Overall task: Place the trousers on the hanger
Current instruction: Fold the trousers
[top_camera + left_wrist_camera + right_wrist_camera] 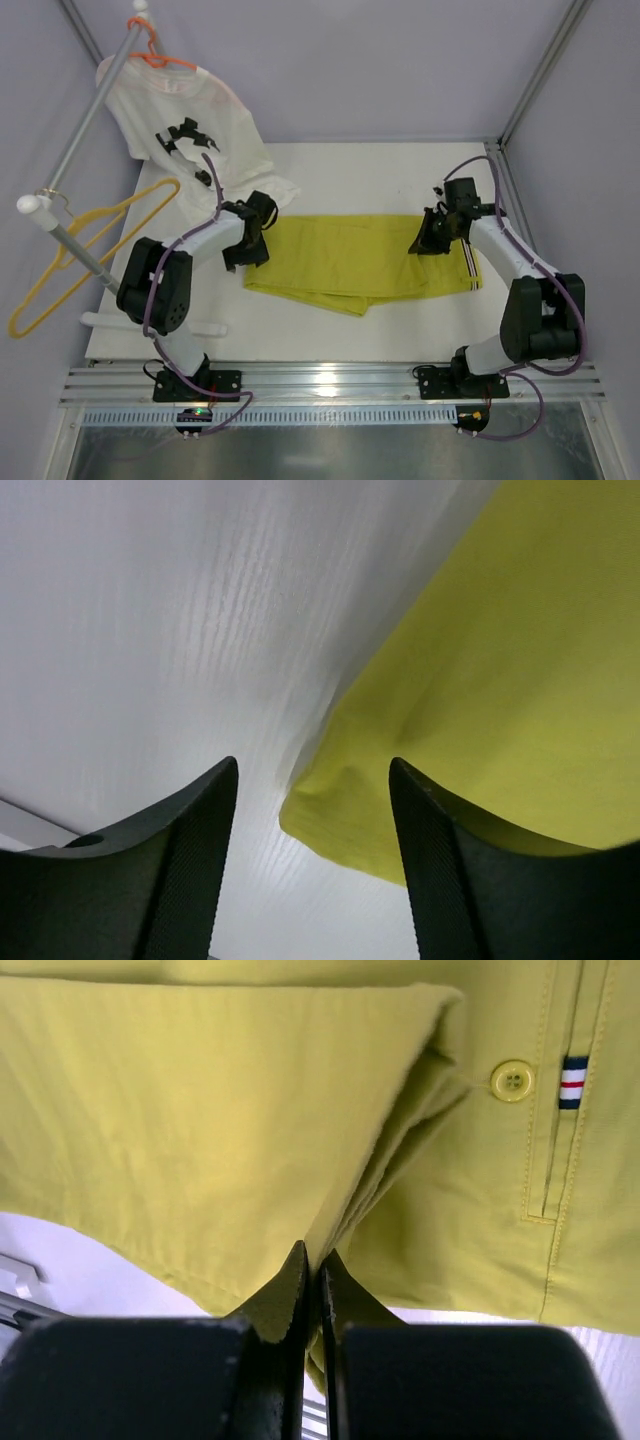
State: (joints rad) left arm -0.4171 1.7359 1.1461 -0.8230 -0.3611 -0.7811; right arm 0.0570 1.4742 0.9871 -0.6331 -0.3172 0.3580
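Note:
The yellow-green trousers [350, 262] lie folded across the middle of the white table, striped waistband at the right end. My left gripper [247, 247] is open at their left end; in the left wrist view [312, 810] a cloth corner [330, 825] lies between the fingers without touching them. My right gripper [428, 238] is shut on a folded edge of the trousers [200, 1120] near the waistband; its wrist view [316, 1260] shows the fold pinched, with a yellow button [512, 1081] beside it. The yellow hanger [75, 258] hangs on the rail at far left.
A white T-shirt with black print [190, 130] hangs on an orange hanger [155, 55] from the slanted metal rail [85, 130] at back left, its hem reaching the table [340, 170]. A white peg [150, 325] lies near the left arm's base. Frame posts stand at the corners.

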